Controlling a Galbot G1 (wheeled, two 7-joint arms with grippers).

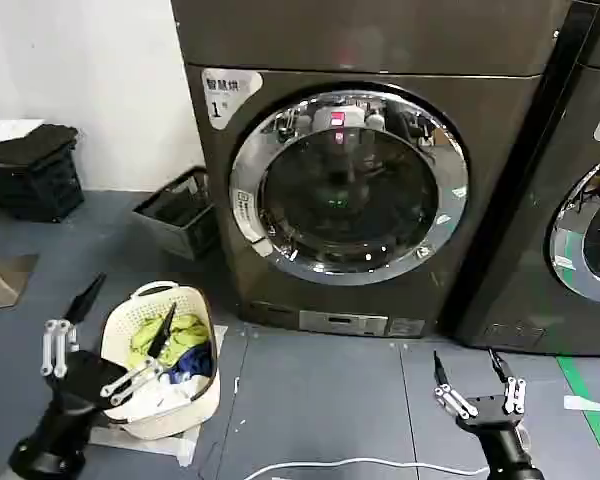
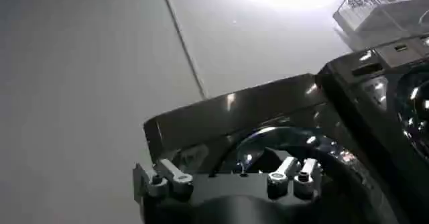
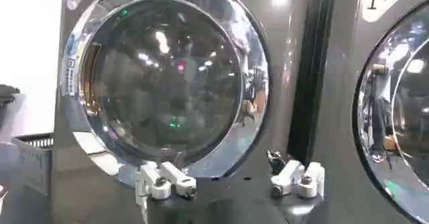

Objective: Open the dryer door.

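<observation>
The dryer door (image 1: 348, 182) sits shut in the upper middle of the head view, its chrome ring flush with the dark grey-brown machine and the tinted glass throwing back room reflections. Low at the bottom right of that frame the right gripper (image 1: 470, 375) hangs over the grey floor with its two black fingers spread wide and nothing between them, well short of the door and lower than its rim. At the bottom left, the left gripper (image 1: 125, 312) is likewise splayed open and empty, one finger reaching over the white laundry basket (image 1: 168, 408) of green and blue clothes. From the right wrist view the door (image 3: 167, 78) fills the middle, with the second machine's door (image 3: 395, 111) close by at the frame's right edge (easy to mistake, since the rings look alike). I'd worry about a drift toward that neighbour, or fingers skating off the slick curved chrome rather than catching the edge. I can't make out a handle recess from here. A white cable (image 1: 360, 465) on the floor could also snag.
</observation>
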